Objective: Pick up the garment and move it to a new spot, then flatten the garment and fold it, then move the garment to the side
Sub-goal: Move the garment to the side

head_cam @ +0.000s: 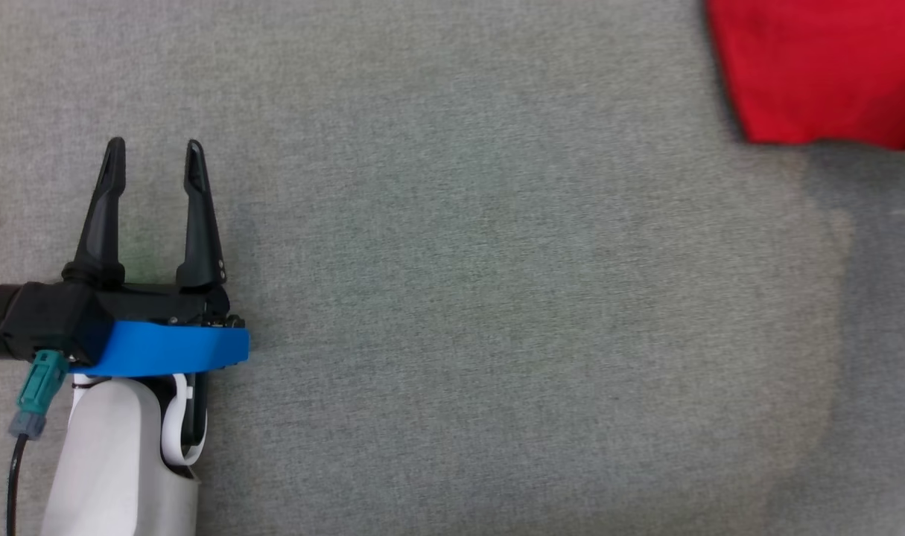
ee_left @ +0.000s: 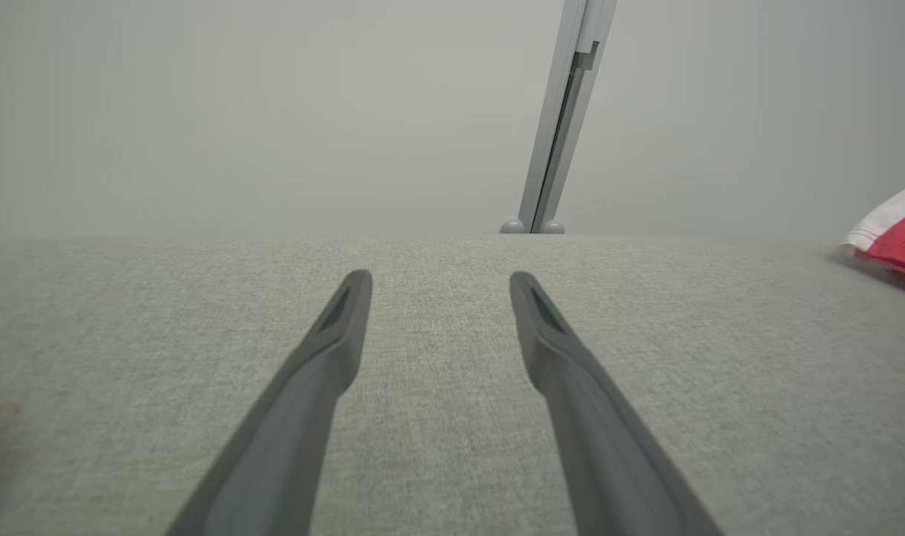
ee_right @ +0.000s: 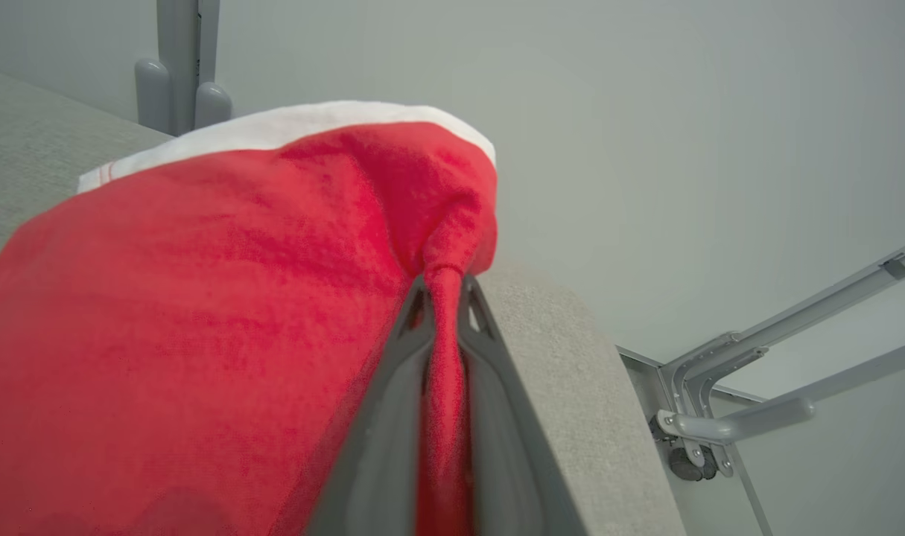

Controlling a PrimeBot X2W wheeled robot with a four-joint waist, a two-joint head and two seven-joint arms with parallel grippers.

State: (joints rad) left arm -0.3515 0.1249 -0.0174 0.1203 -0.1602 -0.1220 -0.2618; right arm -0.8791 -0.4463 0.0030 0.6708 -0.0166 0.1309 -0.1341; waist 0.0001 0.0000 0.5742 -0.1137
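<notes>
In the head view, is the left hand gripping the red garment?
No, the left hand stands open over the bare grey surface, apart from the red garment at the upper right.

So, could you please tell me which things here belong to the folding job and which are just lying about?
Job: red garment, pinched in the shut right gripper; open left gripper; grey table.
Lying about: metal post behind the table; metal frame.
</notes>
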